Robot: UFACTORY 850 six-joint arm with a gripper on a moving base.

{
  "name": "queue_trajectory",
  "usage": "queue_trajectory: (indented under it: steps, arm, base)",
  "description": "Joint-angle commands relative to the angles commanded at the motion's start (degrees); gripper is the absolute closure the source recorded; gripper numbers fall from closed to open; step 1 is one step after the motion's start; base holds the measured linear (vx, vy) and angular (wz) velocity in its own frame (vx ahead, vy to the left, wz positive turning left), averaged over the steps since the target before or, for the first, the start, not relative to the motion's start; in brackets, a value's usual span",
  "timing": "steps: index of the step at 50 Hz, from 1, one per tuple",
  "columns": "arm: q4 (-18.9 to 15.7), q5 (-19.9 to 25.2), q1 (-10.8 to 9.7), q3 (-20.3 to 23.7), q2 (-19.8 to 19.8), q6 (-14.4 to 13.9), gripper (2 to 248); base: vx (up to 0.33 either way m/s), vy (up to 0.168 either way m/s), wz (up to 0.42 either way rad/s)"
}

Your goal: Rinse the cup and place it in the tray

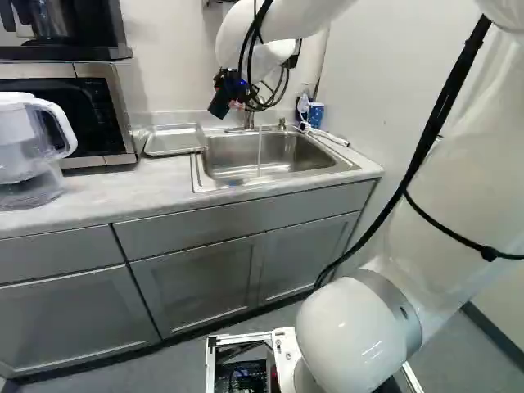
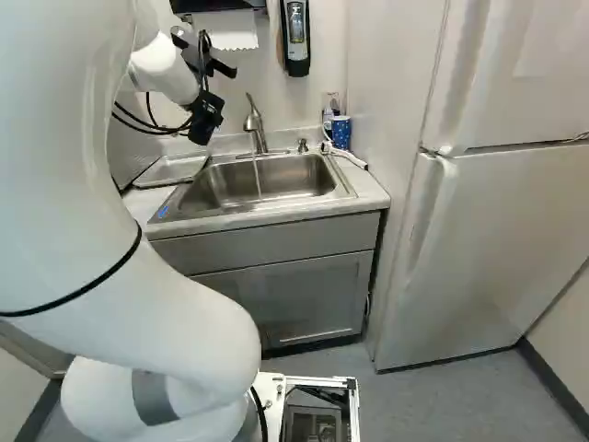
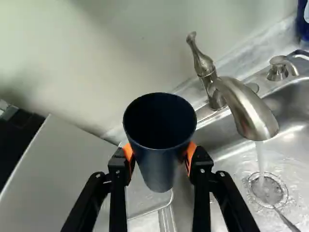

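Water (image 3: 260,157) runs from the faucet (image 3: 241,108) into the sink (image 3: 229,169). We have our hand (image 1: 224,98) clenched around the dark cup (image 3: 157,166), its orange pads (image 3: 191,155) pressing from two sides. We hold the cup near the faucet, apart from the stream. Beside the sink, the tray (image 1: 174,141) lies on our counter (image 1: 90,195).

Your rectangular steel sink (image 1: 233,172) lies right of the shallow metal tray (image 1: 174,139).
On your pale countertop (image 1: 90,196), the boxy silver-and-black microwave (image 1: 98,106) stands left of the tray, the clear-and-white plastic pitcher (image 1: 20,151) before it; the curved metal faucet (image 2: 254,120) rises behind your sink, the blue cylindrical mug (image 2: 341,133) near its back right corner. The tall white refrigerator (image 2: 497,239) stands farther right.
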Motion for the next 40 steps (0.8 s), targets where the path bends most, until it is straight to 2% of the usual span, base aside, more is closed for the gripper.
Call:
queue_trajectory:
  steps: [40]
  arm:
    - [0.0,0.0,0.0,0.0,0.0,-24.07,128]
  base:
    - [0.0,0.0,0.0]
